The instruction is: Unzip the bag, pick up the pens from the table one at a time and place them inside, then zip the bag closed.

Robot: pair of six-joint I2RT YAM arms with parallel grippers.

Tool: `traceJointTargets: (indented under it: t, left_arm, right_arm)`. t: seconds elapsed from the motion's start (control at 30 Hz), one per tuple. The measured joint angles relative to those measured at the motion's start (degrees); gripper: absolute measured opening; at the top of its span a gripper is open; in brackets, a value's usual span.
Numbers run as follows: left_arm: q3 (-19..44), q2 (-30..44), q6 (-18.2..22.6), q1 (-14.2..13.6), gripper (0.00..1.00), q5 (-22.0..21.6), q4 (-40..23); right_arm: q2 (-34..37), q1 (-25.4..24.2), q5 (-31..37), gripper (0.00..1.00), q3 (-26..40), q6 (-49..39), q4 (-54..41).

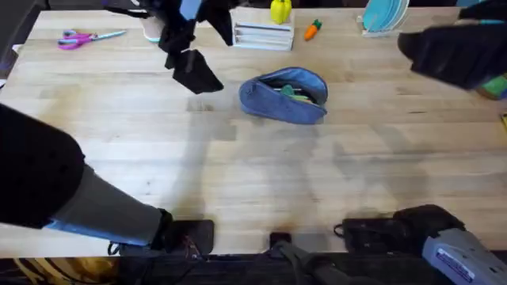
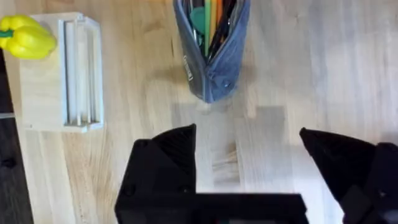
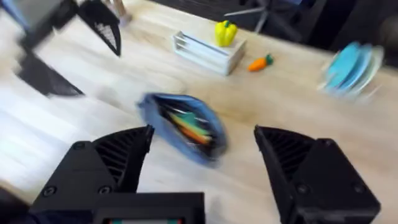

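Left pincer (image 1: 194,55) up over the far left, fingers (image 2: 165,162) spread wide, gripping nothing. Right pincer (image 3: 202,165) likewise gaping, nothing between its fingers. Right arm raised at far right, blurred dark, probably mid-air. Both bases at the near edge.

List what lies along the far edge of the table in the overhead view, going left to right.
Scissors → white slotted rack → yellow toy pepper → toy carrot → blue plates in a holder.
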Motion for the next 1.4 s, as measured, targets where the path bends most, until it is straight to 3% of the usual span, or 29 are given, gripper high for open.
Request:
traceJointTargets:
  t: [0.13,0.4,0.57,0.6,0.63,0.87,1.2,1.4]
  left_arm:
    - [0.0,0.4,3.1,2.7,0.993,0.4,0.0]
    - [0.0,0.9,5.0,3.1,0.993,0.8,3.1]
    - [0.0,4.6,5.8,4.7,0.993,2.8,3.5]
    - [0.0,5.9,6.4,5.4,0.993,3.5,3.5]
    - [0.0,9.5,8.6,7.3,0.993,6.0,3.2]
    - [0.0,14.5,12.7,9.8,0.993,10.0,3.0]
    - [0.0,17.2,13.8,9.7,0.993,11.5,3.2]
    - [0.0,17.2,14.1,9.7,0.993,11.7,3.2]
  right_arm:
    - [1.2,0.0,-1.6,0.995,0.0,13.4,-0.1]
    - [3.9,1.2,-3.0,0.995,0.0,22.3,-1.1]
    - [8.6,7.0,-2.5,0.995,0.0,25.2,-1.2]
    - [9.8,8.6,-1.9,0.995,0.0,26.0,-1.2]
    - [13.3,13.6,0.4,0.995,0.0,28.6,-0.4]
    - [23.9,24.2,3.1,0.995,0.0,34.4,7.7]
    - [40.5,29.9,3.6,0.995,0.0,43.7,16.0]
    - [45.3,32.9,3.5,0.995,0.0,48.0,20.1]
